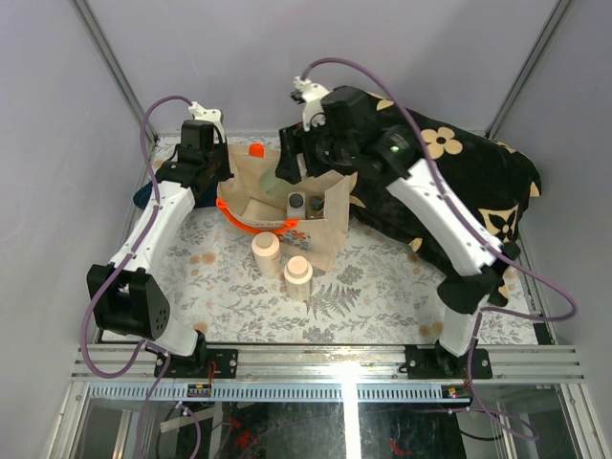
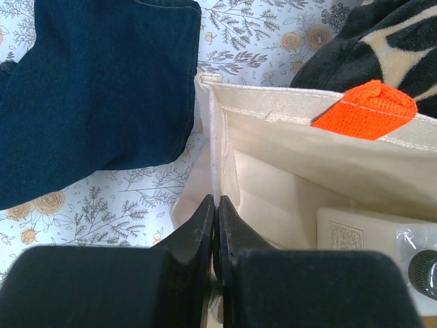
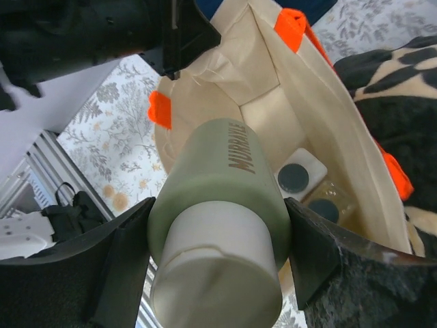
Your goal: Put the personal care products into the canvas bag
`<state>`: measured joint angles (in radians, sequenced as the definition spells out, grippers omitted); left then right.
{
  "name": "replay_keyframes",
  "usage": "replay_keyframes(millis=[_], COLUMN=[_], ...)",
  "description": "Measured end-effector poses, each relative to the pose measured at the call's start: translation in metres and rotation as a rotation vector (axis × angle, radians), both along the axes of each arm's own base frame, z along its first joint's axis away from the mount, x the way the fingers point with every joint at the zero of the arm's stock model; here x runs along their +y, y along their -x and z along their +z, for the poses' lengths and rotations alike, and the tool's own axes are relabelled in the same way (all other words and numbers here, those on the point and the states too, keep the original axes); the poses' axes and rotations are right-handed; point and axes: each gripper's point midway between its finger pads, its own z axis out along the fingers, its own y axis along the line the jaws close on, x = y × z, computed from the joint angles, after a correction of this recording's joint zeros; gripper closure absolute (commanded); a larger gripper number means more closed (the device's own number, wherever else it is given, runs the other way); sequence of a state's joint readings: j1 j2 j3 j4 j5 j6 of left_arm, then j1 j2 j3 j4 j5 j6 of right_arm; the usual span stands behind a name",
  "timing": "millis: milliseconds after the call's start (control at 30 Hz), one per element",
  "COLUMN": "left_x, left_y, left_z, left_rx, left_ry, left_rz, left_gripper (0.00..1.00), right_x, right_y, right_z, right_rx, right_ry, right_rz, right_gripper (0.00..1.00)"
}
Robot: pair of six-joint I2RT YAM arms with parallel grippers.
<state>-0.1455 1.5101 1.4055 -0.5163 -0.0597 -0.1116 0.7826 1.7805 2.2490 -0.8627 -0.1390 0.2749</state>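
The canvas bag stands open mid-table, orange handles at its rim. My left gripper is shut on the bag's left rim seam. My right gripper is shut on the pale greenish-cream cylinder and holds it over the bag's opening. Two bottles with dark grey caps lie inside the bag and also show in the top view; one shows in the left wrist view. Two cream bottles with tan caps stand on the table in front of the bag.
A large black flower-patterned cushion lies right of the bag, under my right arm. Folded blue denim lies left of the bag. The patterned tablecloth covers the table, with a metal rail at the near edge.
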Motion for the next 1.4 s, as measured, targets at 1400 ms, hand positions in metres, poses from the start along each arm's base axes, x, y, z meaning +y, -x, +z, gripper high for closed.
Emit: replay_keyframes(millis=[1400], left_x=[-0.002], left_y=[0.008], left_z=[0.005], left_rx=[-0.008], left_ry=[0.023], left_rz=[-0.004], left_gripper=[1.0], right_x=[0.049], right_y=[-0.07], right_z=[-0.229], right_rx=[0.124], right_ry=[0.508], right_rz=[-0.024], right_gripper=[0.96])
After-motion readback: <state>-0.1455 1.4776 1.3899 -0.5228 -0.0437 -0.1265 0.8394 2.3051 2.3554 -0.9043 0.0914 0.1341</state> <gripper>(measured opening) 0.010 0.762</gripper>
